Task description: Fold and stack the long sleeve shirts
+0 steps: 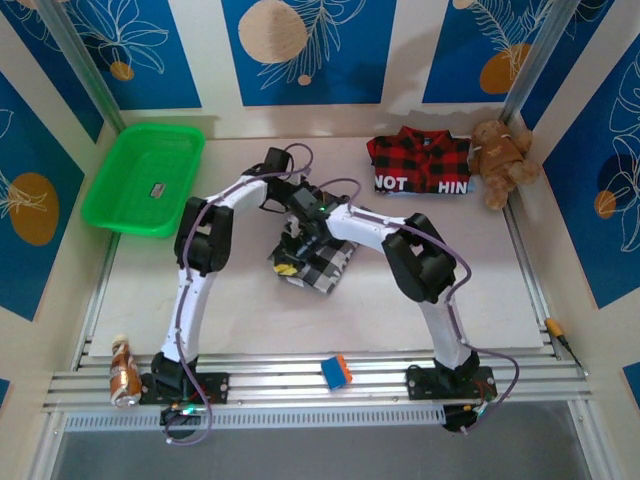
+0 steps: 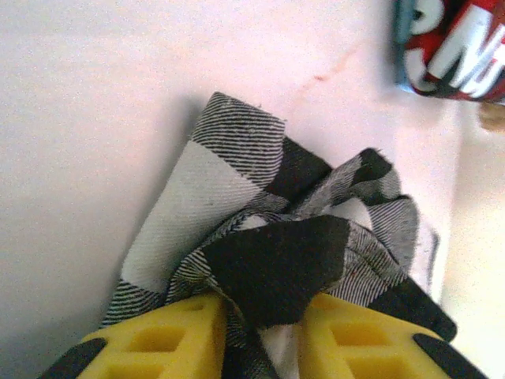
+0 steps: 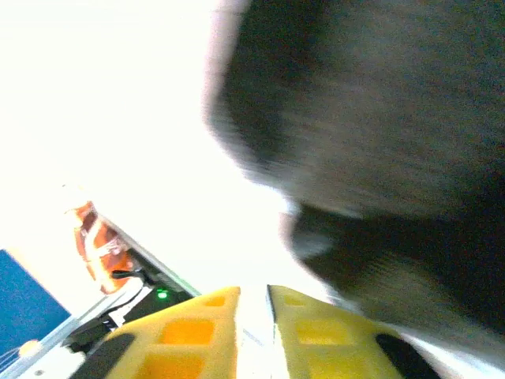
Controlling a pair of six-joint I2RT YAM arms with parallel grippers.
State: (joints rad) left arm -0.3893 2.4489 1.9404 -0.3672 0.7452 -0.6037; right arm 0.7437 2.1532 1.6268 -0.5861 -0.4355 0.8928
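L gripper [image 2: 264, 309] pinches a bunched fold of checked shirt [image 1: 318, 262], frame centre in top view, prob. to pull the fold over. R gripper [image 3: 254, 298] jaws near-closed, hold unclear. Folded red plaid shirt [image 1: 420, 165] waits upper right as stack base.

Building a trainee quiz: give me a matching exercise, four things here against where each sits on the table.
Things: 1 green basket; 2 red plaid shirt; 3 teddy bear; 4 checked shirt.
Places: A middle of the table; B far left corner; C far right corner; D far edge, folded, beside the bear.
Pairs: 1-B; 2-D; 3-C; 4-A.
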